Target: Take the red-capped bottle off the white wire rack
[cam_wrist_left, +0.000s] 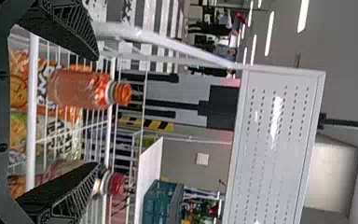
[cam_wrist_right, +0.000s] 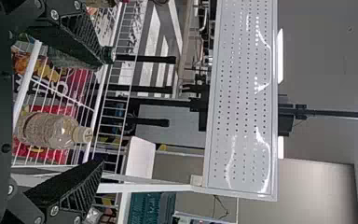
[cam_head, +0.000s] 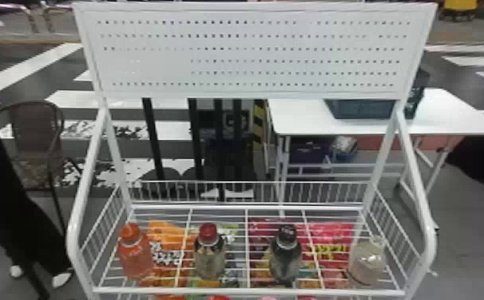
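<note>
The red-capped bottle [cam_head: 209, 255] stands upright on the white wire rack [cam_head: 249, 291], in the lower middle of the head view, a bit left of center. It is round and see-through, with a pale ring under its cap. An orange bottle [cam_head: 136, 257] is at the lower left, a dark-capped bottle [cam_head: 285, 257] is just right of the middle, and a pale bottle [cam_head: 367, 261] is at the lower right. The rack is made of thin, straight wires with fat, round bars at its sides. A flat white board [cam_head: 253, 52] full of tiny holes goes across the top of the frame.

Shiny, crinkly snack bags [cam_head: 169, 231] lie under the wires, and the wires and bottles cover parts of them. The bottom edge cuts off the lowest ones. In the left wrist view, a black finger hides part of the red-capped bottle. In the right wrist view, a finger covers much of the dark-capped bottle.

The left claw [cam_wrist_left: 97, 112] is wide open and grips nothing. It points at the rack, and the orange bottle shows between its fingers. The right claw [cam_wrist_right: 104, 112] is open and empty too, pointing at the rack, with the pale bottle showing between its ridged fingers.
</note>
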`<action>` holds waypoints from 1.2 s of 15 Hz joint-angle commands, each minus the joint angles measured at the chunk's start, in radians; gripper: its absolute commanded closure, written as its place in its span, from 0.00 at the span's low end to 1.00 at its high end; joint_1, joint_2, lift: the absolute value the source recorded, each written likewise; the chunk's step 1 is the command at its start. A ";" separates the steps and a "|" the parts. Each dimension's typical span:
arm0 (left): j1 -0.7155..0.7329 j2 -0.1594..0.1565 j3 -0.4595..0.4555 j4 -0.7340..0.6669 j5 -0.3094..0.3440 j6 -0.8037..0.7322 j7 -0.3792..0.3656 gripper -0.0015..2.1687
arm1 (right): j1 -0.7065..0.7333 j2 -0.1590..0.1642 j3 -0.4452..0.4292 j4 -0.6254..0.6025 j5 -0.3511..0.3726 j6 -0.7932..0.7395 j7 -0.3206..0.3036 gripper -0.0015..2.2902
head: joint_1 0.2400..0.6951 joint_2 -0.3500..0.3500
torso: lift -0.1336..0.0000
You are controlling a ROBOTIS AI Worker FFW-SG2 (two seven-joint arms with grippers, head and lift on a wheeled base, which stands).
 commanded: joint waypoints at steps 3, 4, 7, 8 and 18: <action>-0.112 0.054 -0.243 0.231 -0.108 -0.193 0.094 0.04 | 0.000 0.001 0.005 0.003 0.002 -0.001 0.000 0.07 | 0.57 0.50 | 1.00; -0.142 0.054 -0.280 0.271 -0.113 -0.224 0.115 0.04 | 0.001 0.001 0.006 0.004 0.002 -0.001 0.000 0.07 | 0.57 0.50 | 1.00; -0.256 0.051 -0.384 0.377 -0.128 -0.227 0.188 0.02 | 0.001 0.001 0.003 0.004 0.002 0.002 0.000 0.07 | 0.57 0.50 | 1.00; -0.297 0.047 -0.413 0.415 -0.128 -0.227 0.203 0.02 | 0.001 0.001 0.005 0.007 0.002 0.002 0.000 0.07 | 0.57 0.50 | 1.00; -0.626 -0.012 -0.476 0.676 -0.157 -0.098 0.280 0.03 | -0.002 0.001 0.001 0.017 0.014 0.005 0.000 0.07 | 0.57 0.50 | 1.00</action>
